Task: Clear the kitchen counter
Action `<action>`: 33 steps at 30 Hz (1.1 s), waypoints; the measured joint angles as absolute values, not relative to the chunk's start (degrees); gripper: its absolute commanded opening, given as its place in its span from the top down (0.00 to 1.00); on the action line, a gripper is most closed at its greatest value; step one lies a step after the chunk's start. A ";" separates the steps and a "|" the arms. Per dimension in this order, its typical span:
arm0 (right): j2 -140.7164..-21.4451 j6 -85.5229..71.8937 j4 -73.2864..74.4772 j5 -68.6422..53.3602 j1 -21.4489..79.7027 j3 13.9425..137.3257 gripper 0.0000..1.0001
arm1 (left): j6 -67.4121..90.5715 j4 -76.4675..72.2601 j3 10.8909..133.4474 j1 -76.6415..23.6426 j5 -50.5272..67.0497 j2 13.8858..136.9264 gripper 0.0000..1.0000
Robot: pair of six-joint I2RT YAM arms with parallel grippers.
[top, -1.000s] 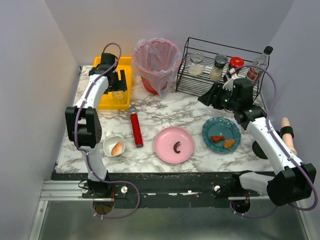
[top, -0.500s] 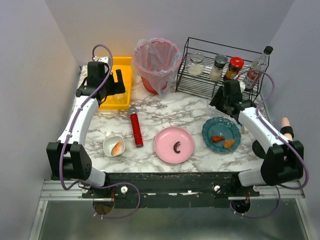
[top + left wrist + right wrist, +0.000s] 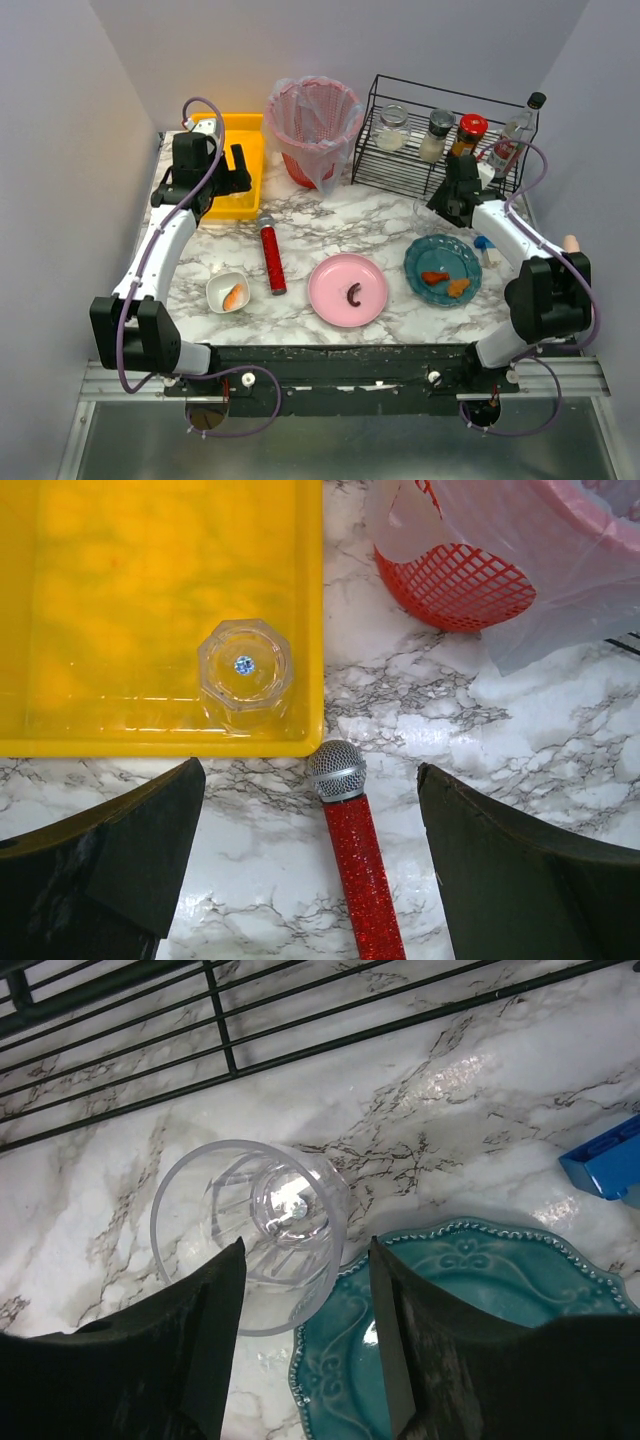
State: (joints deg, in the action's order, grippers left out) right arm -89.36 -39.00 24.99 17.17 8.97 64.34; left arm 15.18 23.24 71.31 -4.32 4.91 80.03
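The kitchen counter (image 3: 330, 225) is white marble with grey veins. My left gripper (image 3: 238, 170) is open and empty, held above the near right corner of the yellow tray (image 3: 120, 570), over the grille head of the red microphone (image 3: 350, 820). A clear glass (image 3: 245, 668) stands in the tray. My right gripper (image 3: 307, 1260) is open, its fingers straddling the near side of a second clear glass (image 3: 255, 1225) that stands on the counter beside the teal plate (image 3: 470, 1300).
On the counter are a white bowl (image 3: 228, 291) with orange food, a pink plate (image 3: 348, 290) with a dark piece, the teal plate (image 3: 442, 268) with food and a small blue item (image 3: 483, 243). At the back stand a red lined basket (image 3: 313, 125) and a wire rack (image 3: 440, 135) with jars.
My left gripper has drawn back from over the tray toward its near right corner, leaving the glass inside. My right arm has folded in, and its gripper has settled over the glass beside the teal plate.
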 measured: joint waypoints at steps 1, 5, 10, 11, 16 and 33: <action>-89.73 -39.00 24.99 17.23 8.86 64.34 0.46 | 15.20 23.18 71.31 -4.32 4.93 79.83 0.01; -92.07 -39.00 24.99 17.28 8.80 64.34 0.56 | 15.20 22.83 71.31 -4.32 5.04 79.29 0.01; -94.52 -38.96 25.02 17.28 8.78 64.34 0.75 | 15.20 22.76 71.31 -4.32 5.04 79.09 0.01; -94.59 -38.92 25.02 17.28 8.75 64.34 0.79 | 15.20 22.76 71.29 -4.32 5.04 79.00 0.01; -94.50 -38.92 25.04 17.32 8.69 64.31 0.99 | 15.25 22.20 70.67 -4.32 5.06 77.95 0.01; -70.78 -34.65 6.20 -23.79 8.40 57.01 0.99 | 28.60 13.13 70.02 -4.32 20.49 66.41 0.01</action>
